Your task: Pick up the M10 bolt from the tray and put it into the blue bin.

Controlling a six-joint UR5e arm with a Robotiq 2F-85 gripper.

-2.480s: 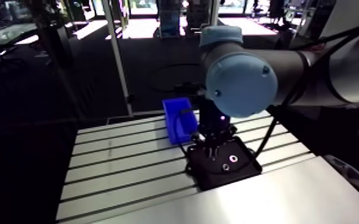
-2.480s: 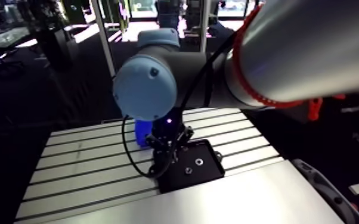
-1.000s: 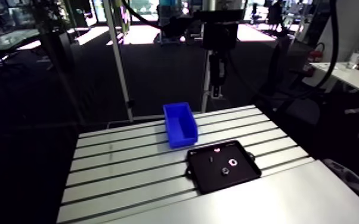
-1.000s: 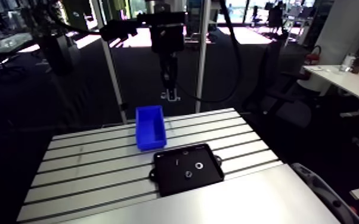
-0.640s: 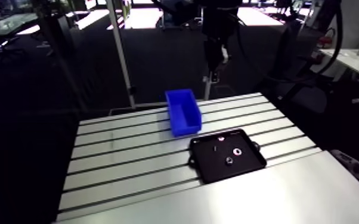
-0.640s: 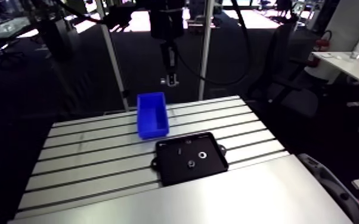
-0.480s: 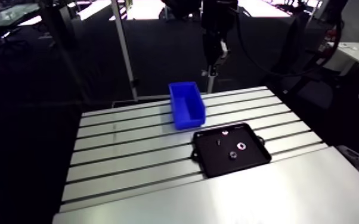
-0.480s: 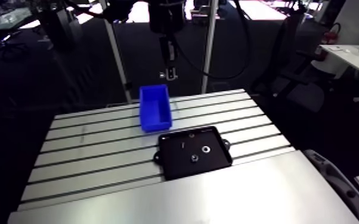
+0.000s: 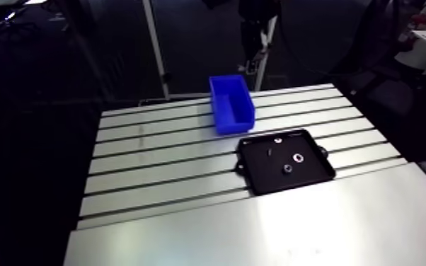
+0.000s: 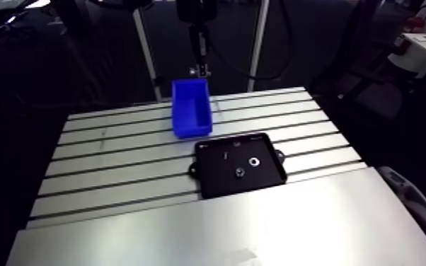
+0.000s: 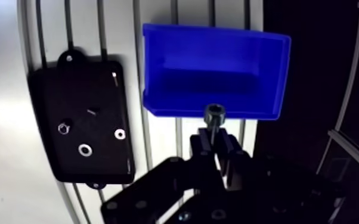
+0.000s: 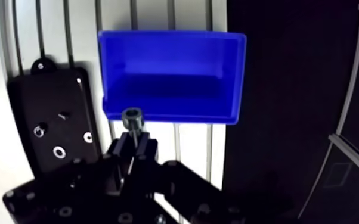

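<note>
The gripper (image 11: 214,143), lifted clear of the tray (image 11: 45,113), now pinches the bolt (image 11: 213,114), bin (image 11: 176,101) just ahead: pick done, drop remains.

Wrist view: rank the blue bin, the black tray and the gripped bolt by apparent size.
1-2. the blue bin and the black tray: about alike, left unranked
3. the bolt: clearly smallest, though nearest the camera
</note>
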